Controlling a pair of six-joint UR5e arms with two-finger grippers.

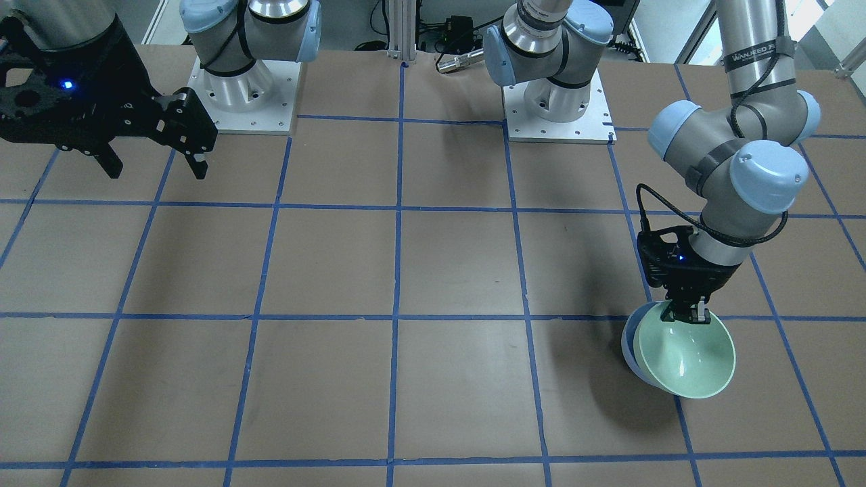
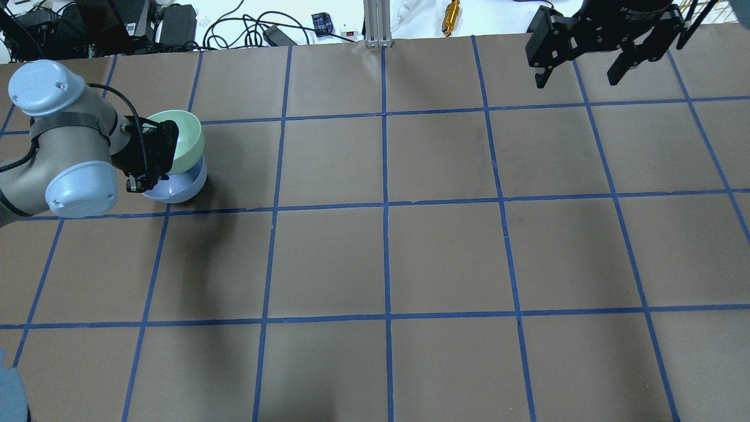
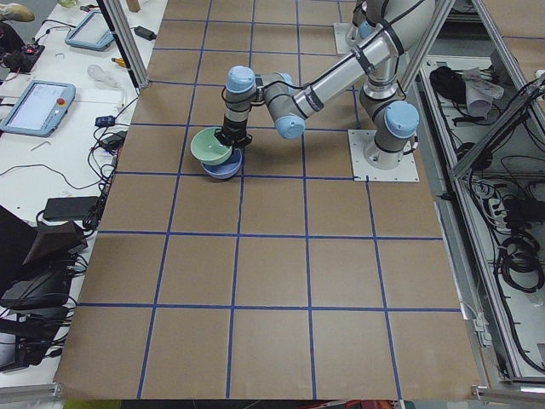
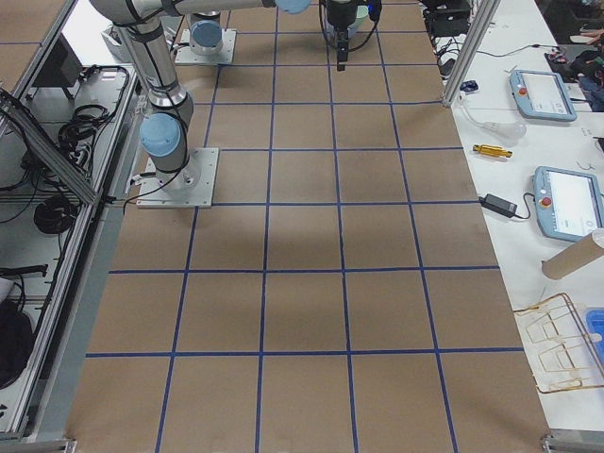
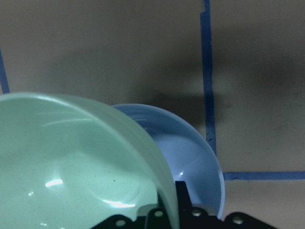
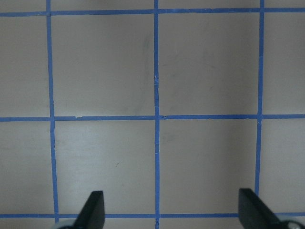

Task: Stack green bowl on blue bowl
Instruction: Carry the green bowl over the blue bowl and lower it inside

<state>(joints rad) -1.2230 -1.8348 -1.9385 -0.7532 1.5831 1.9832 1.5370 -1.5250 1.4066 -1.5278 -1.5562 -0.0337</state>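
- The left end effector [image 1: 687,312] is closed on the near rim of the green bowl [image 1: 690,362]; one finger sits inside the wall, one outside
- The green bowl hangs tilted and off-centre over the blue bowl [image 1: 629,348], which rests on the tabletop [image 1: 406,270] near its left end; whether the two touch I cannot tell
- To seat it well, I would level the green bowl and centre it over the blue rim before lowering; a tilted release would likely let it rock or slide off
- Lower gently, since glossy walls slip; open only once it nests
- The right end effector [image 1: 157,169] hangs spread wide and empty, well apart from both bowls
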